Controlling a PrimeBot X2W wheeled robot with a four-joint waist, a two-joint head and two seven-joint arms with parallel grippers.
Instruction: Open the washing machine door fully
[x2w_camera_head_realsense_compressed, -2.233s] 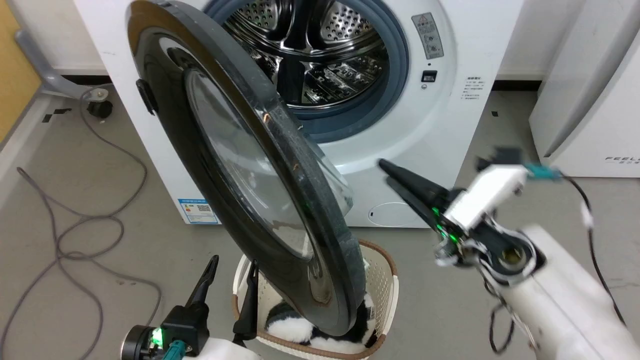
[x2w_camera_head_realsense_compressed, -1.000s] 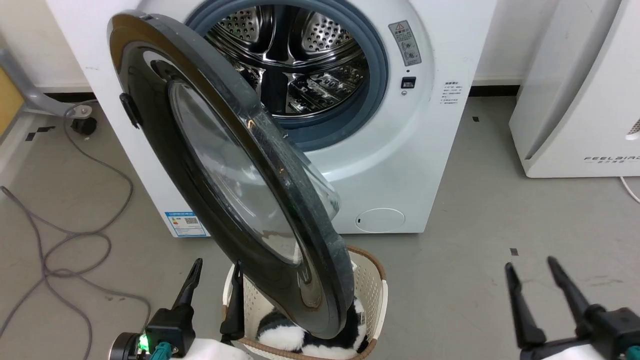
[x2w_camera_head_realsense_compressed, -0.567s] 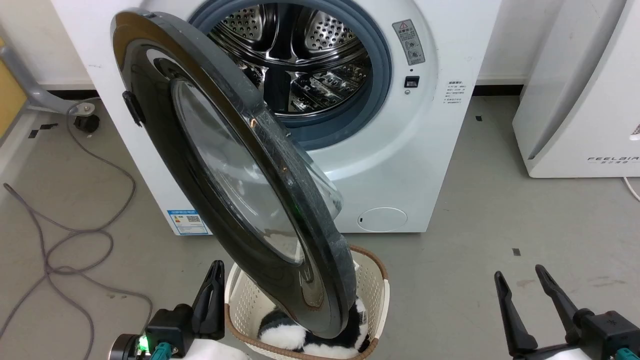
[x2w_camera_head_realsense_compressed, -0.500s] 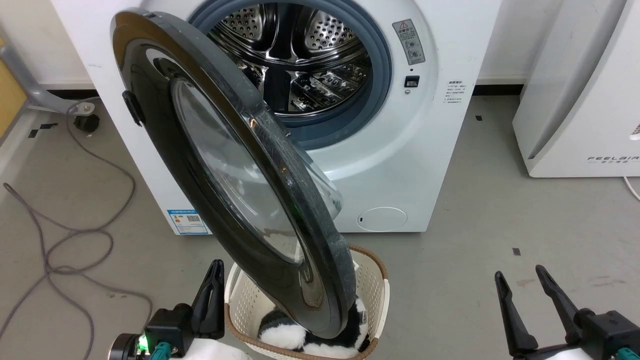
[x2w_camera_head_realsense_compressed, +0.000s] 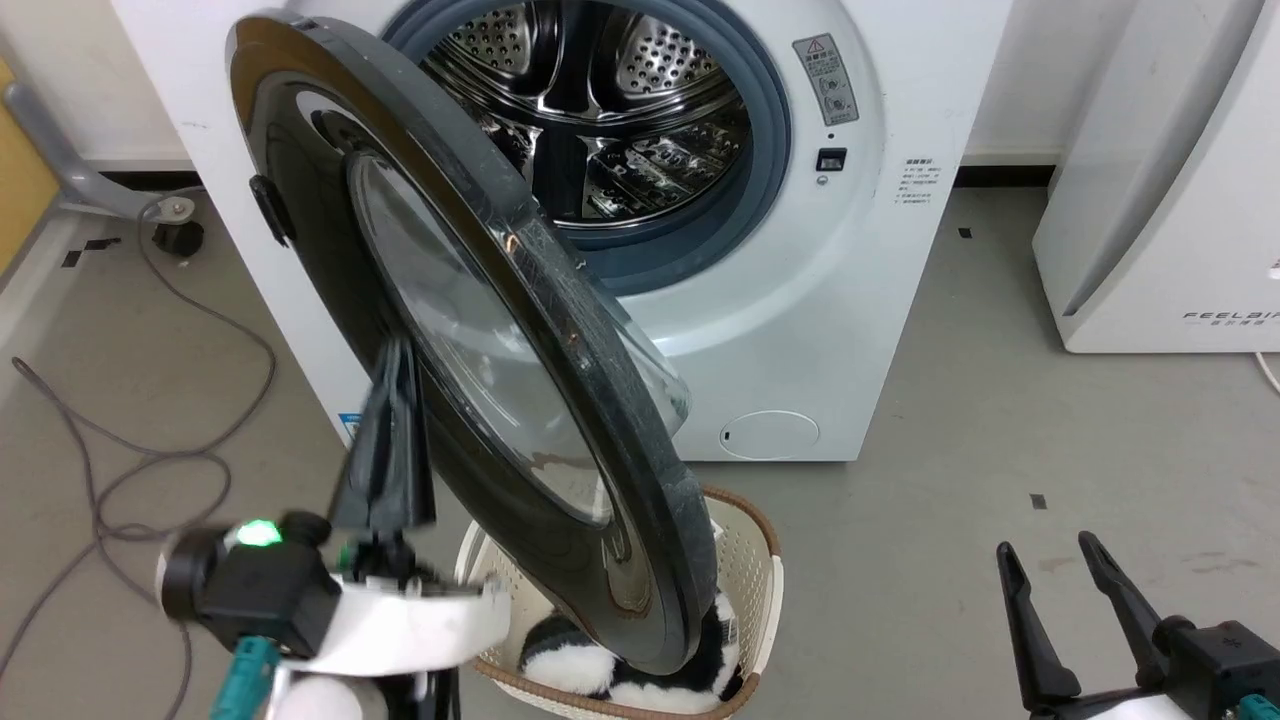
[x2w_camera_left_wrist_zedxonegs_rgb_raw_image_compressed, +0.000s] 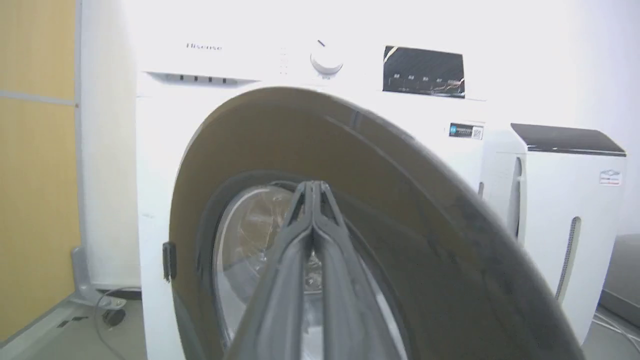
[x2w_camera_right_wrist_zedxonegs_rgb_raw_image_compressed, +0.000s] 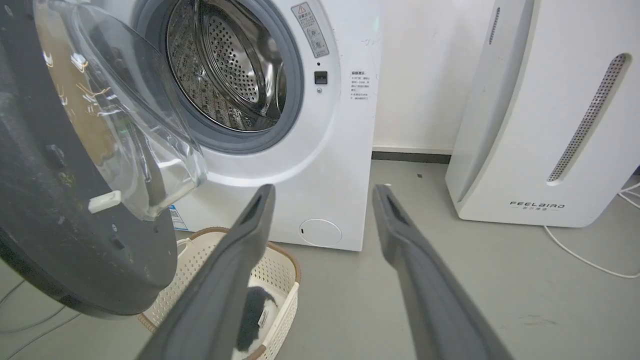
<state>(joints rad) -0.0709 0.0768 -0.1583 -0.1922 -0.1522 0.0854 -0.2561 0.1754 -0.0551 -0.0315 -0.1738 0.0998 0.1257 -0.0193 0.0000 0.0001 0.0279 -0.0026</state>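
The washing machine (x2w_camera_head_realsense_compressed: 850, 300) is a white front-loader with its steel drum (x2w_camera_head_realsense_compressed: 620, 100) exposed. The washing machine door (x2w_camera_head_realsense_compressed: 610, 420), a glossy black disc with a clear glass bowl, stands partly swung out on its left hinge, its small side tab (x2w_camera_head_realsense_compressed: 268, 208) at the far left. My left gripper (x2w_camera_head_realsense_compressed: 397, 350) is raised and shut with nothing in it, in front of the door's outer face beside the glass; contact cannot be told. In the left wrist view the shut left gripper (x2w_camera_left_wrist_zedxonegs_rgb_raw_image_compressed: 312, 186) points at that door (x2w_camera_left_wrist_zedxonegs_rgb_raw_image_compressed: 400, 200). My right gripper (x2w_camera_head_realsense_compressed: 1045, 548) hangs open low on the right, far from the door (x2w_camera_right_wrist_zedxonegs_rgb_raw_image_compressed: 50, 240).
A white basket (x2w_camera_head_realsense_compressed: 745, 560) holding a black-and-white plush sits on the floor under the door's lower edge. Grey cables (x2w_camera_head_realsense_compressed: 150, 460) trail on the left floor. The white FEELBAIR appliance (x2w_camera_head_realsense_compressed: 1150, 200) stands on the right, with bare grey floor between it and the machine.
My left gripper shut, then rose from the lower left up to the door's outer face. The right arm drew back from the machine's front to the lower right. The door's angle looks unchanged.
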